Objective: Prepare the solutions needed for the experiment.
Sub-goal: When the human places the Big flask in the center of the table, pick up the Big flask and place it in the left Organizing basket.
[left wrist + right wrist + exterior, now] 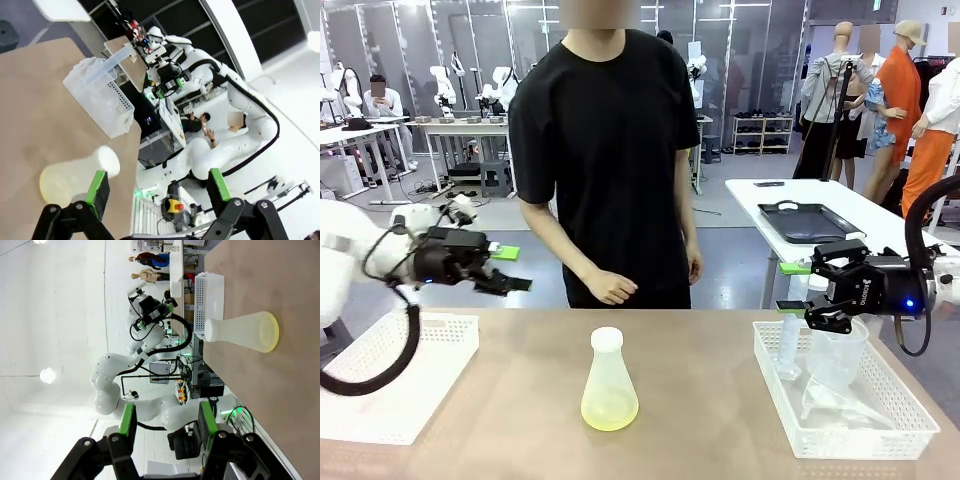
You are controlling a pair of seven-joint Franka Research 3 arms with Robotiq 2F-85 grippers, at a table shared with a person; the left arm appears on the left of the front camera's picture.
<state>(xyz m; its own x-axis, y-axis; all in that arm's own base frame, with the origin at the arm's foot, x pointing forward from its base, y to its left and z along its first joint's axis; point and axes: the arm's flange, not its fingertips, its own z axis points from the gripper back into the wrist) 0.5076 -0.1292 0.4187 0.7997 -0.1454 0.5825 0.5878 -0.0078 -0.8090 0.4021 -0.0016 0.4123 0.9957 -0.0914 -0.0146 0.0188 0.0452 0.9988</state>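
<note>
Two arms reach inward, we see, jaws apart and empty: left gripper [515, 268] at nine o'clock, right gripper [792, 287] at three. Pale yellow solution [609, 412] sits in the frosted conical plastic flask [607, 372] between them.

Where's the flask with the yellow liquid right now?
In the front view, the flask stands upright at mid-table, between the left basket and the right basket, nearer the robot than the person's hand.
</note>
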